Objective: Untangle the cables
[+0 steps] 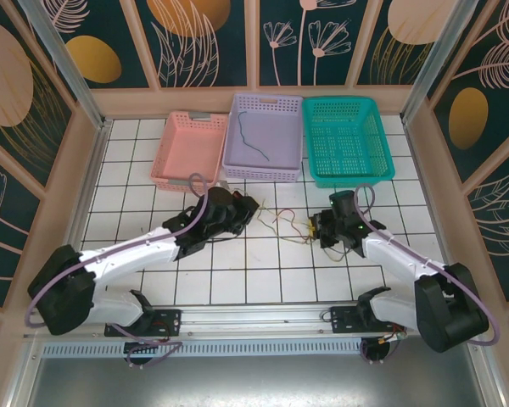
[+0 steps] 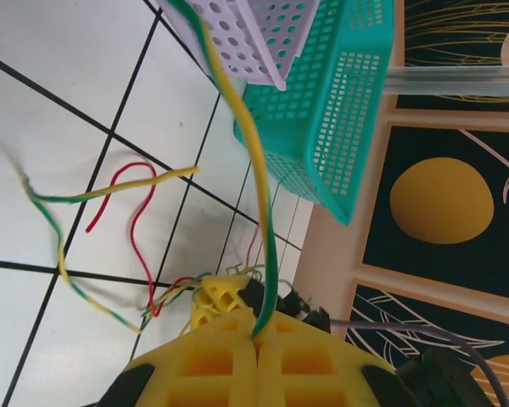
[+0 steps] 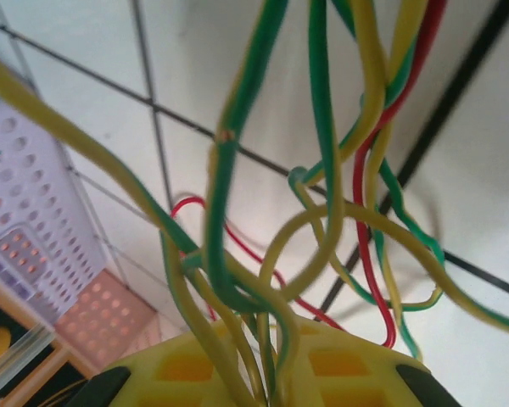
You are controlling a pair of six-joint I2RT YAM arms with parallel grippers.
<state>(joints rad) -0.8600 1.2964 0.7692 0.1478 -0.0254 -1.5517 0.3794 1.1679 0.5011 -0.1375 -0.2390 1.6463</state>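
Table [image 1: 254, 280] white-tiled, walls [image 1: 212, 42] leaf-printed; baskets [image 1: 263, 174] at 12 o'clock. Left gripper [image 2: 256, 339] pinches one of the cables [image 2: 253, 144]; right gripper [image 3: 271, 394] clamps several.

Pink basket [image 1: 182, 181], lilac basket [image 1: 263, 175], teal basket [image 1: 353, 175]

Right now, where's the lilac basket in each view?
Top external: lilac basket, back centre, between pink basket and teal basket.
Left wrist: lilac basket top centre, against the teal basket.
Right wrist: lilac basket left edge, blurred, above the pink basket.
Shared landmark: the yellow-green cables.
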